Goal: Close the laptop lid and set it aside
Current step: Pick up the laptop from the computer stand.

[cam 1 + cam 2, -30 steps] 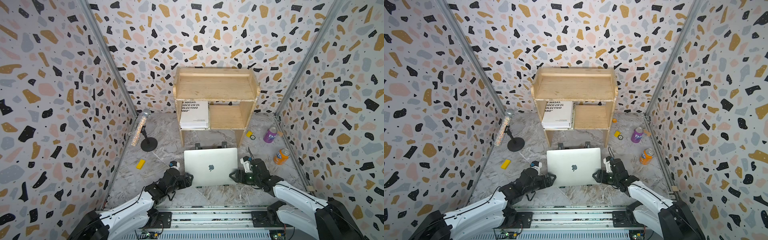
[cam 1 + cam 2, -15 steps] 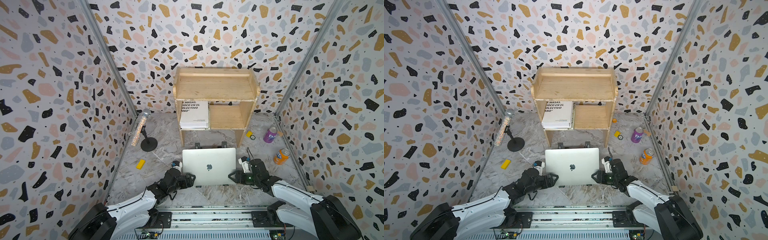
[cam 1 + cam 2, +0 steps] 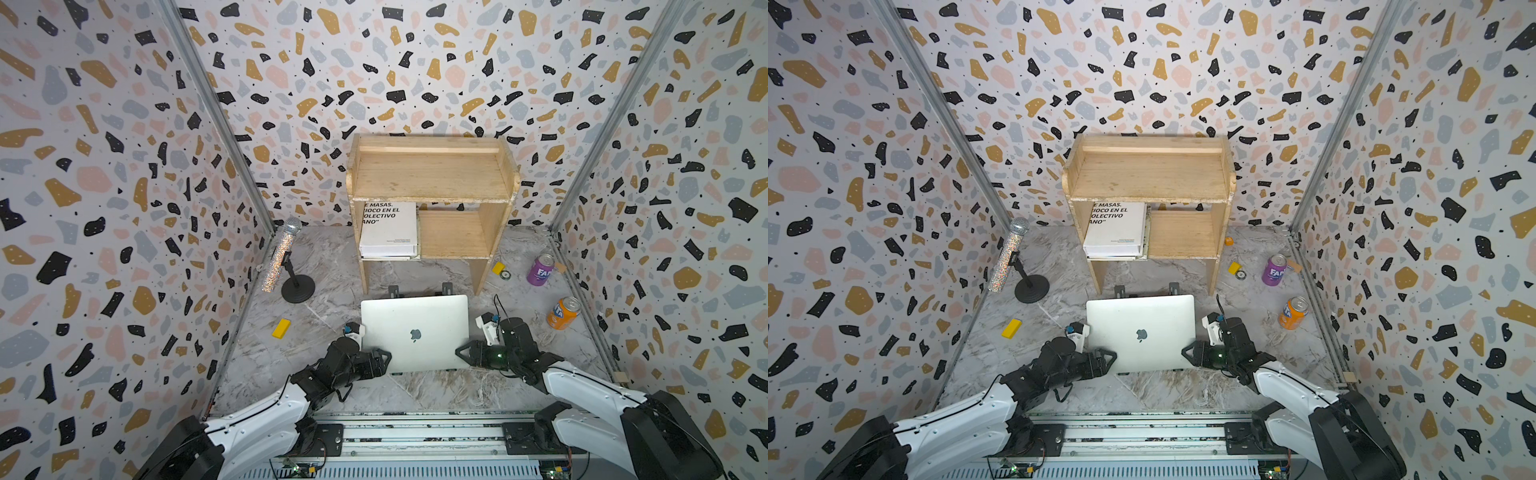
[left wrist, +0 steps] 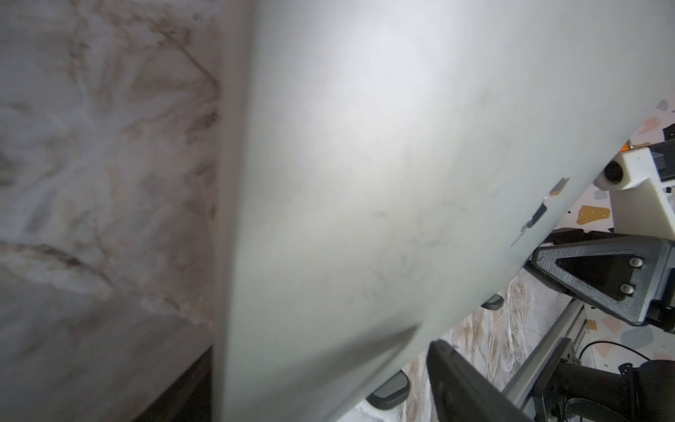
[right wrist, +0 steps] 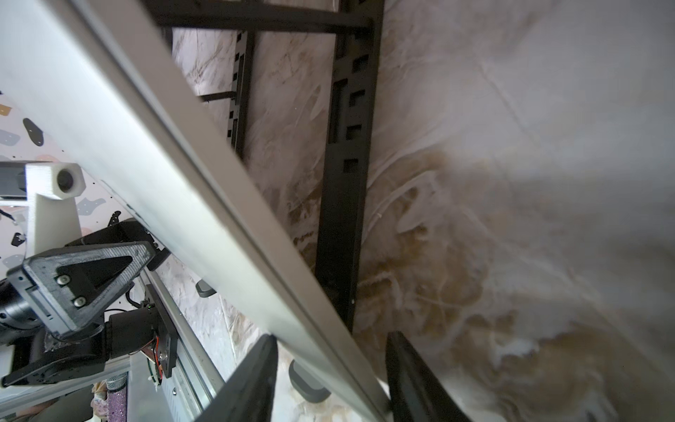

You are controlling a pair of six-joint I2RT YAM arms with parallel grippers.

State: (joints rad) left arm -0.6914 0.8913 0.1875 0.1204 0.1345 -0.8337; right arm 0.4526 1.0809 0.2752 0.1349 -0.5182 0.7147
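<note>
Top views: laptop point(image 3: 415, 332) lay shut, logo up, before wooden shelf point(image 3: 432, 174), black stand point(image 3: 392, 290) poking past far edge. My left gripper point(image 3: 383, 360) and right gripper point(image 3: 462, 353) sat at near side edges. Risk: arms out of step would twist it.

Left wrist: smooth matte silver shell point(image 4: 365, 182). One finger point(image 4: 460, 383) showed on each side, but clamped or apart, couldn't tell.

Right wrist: fingers point(image 5: 252, 383) pinched thin edge, lid seam tight. Slick aluminium could slip; slotted stand point(image 5: 343, 182) could snag it.
</note>
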